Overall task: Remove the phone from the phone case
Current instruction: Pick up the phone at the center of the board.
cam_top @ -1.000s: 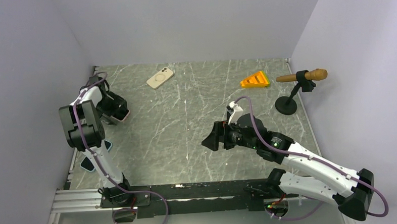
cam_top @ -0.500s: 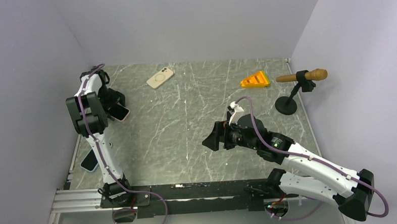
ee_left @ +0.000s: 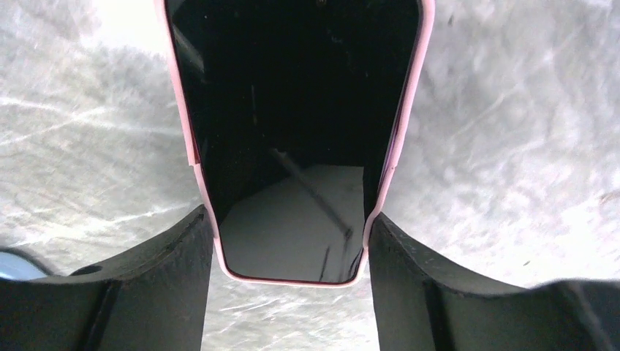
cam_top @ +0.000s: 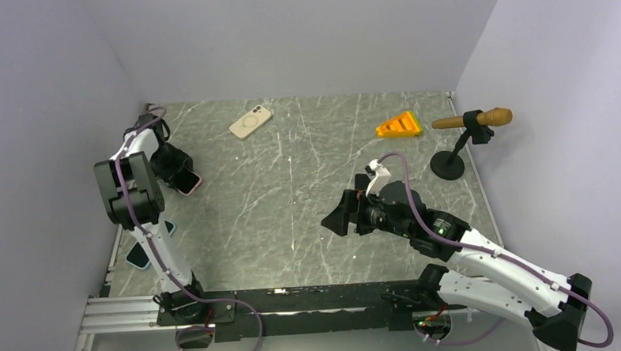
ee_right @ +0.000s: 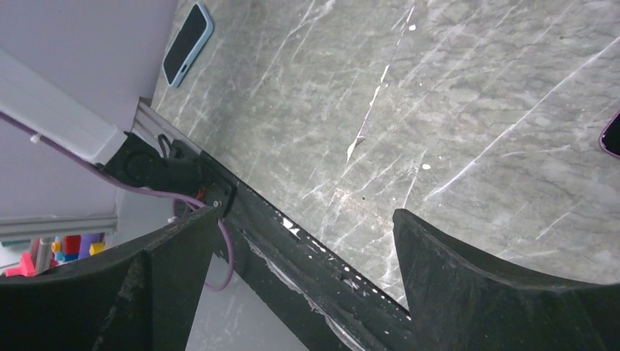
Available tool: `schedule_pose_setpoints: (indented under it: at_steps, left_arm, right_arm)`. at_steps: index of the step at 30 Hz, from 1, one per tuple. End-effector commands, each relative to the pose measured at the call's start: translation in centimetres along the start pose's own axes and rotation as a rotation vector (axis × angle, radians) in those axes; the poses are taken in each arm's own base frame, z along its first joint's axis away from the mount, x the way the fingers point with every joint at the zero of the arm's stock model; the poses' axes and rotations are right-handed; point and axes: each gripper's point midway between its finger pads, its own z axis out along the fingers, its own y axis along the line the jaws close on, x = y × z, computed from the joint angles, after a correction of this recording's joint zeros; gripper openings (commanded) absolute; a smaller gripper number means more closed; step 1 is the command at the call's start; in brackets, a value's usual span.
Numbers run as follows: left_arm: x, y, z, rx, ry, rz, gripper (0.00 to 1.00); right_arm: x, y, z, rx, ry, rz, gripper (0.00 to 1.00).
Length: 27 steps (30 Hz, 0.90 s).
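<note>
Pink is the colour to watch at the far left of the grey marbled table [cam_top: 294, 224]. That's the pink phone case [cam_top: 190, 181] lying flat, with the phone [cam_top: 186, 179] seated inside it, dark screen up. The left gripper [cam_top: 176, 169] is right down on it. From the left wrist camera we see the case's pink rim [ee_left: 292, 281] running between the two black fingers [ee_left: 183, 278], and each finger sits flush against a long side of the case. So we call that hand closed on the case, with the phone [ee_left: 292, 110] in it. We cannot tell whether the case is lifted off the marble at all.

Over to the right gripper [cam_top: 331, 221], which hovers above the middle of the table, well apart from the action. In its own wrist view the fingers [ee_right: 468, 278] stand wide, with bare marble and the table's black edge between them.

Elsewhere we spot a cream phone [cam_top: 250, 121] near the far wall and an orange wedge [cam_top: 399, 125] to its right. A black stand [cam_top: 451, 163] carries a wooden-handled piece. A blue-cased phone [ee_right: 186, 42] rests by the near left edge.
</note>
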Motion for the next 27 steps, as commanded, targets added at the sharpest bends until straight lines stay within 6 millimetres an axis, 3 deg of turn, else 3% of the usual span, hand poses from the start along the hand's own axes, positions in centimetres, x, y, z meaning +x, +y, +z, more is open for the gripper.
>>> schedule_pose_setpoints:
  at_steps: [1,3,9,12,17,23,27]
  left_arm:
    - [1.5,0.9,-1.8,0.124,-0.045,0.118,0.11]
    - [2.8,0.4,-3.1,0.208,-0.035,0.133,0.00]
    - [8.6,-2.2,-8.1,0.625,0.003,0.166,0.00]
    - [12.1,-1.6,-9.9,0.725,0.027,0.224,0.00]
    - [17.9,-0.1,-12.6,0.717,-0.069,0.421,0.00]
    - [26.9,0.5,-16.2,0.926,-0.180,0.620,0.00]
    - [29.6,1.5,-17.6,0.999,-0.241,0.692,0.00]
  right_arm:
    - [-0.9,0.0,-0.7,0.014,-0.047,0.019,0.93]
    - [-0.8,0.1,-0.6,0.009,-0.046,0.026,0.93]
    - [-0.2,0.0,0.5,-0.004,-0.032,0.054,0.93]
    - [0.1,-0.3,0.8,0.008,-0.020,0.059,0.93]
    - [0.6,-0.8,1.5,0.014,-0.014,0.059,0.93]
    - [1.1,-1.4,2.8,0.051,0.003,0.117,0.93]
    - [0.7,-1.1,3.2,0.050,-0.014,0.176,0.93]
